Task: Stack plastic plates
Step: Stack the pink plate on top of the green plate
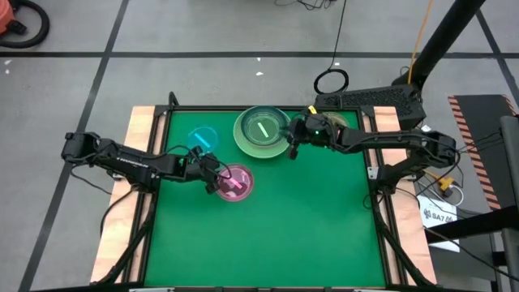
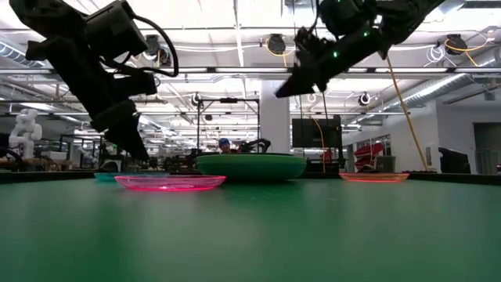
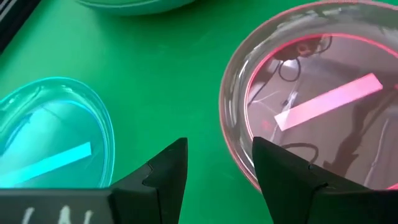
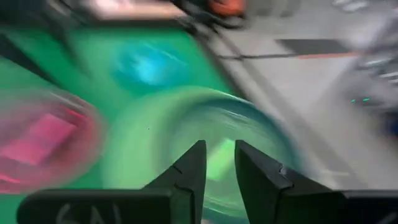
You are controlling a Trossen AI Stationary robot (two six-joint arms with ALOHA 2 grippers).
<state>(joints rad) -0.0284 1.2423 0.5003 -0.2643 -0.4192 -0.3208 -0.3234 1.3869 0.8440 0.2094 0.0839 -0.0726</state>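
Note:
A stack of large plates (image 1: 245, 139) stands at the table's far middle, with a green dish (image 1: 263, 128) on top; in the low view it is a green mound (image 2: 250, 166). The small magenta plate (image 1: 236, 182) lies flat left of the table's centre, and the small blue plate (image 1: 203, 138) lies flat beyond it. A small orange plate (image 2: 373, 177) lies on the right. My left gripper (image 3: 217, 165) is open, low at the magenta plate's left rim (image 3: 233, 134). My right gripper (image 2: 286, 89) hovers above the stack's right side, its fingers slightly apart (image 4: 219, 165).
The table's raised black frame (image 1: 268, 108) runs close behind the stack. The near half of the green tabletop (image 1: 268, 243) holds nothing that I can see. The right arm (image 1: 381, 139) reaches across the far right corner, above where the orange plate lies.

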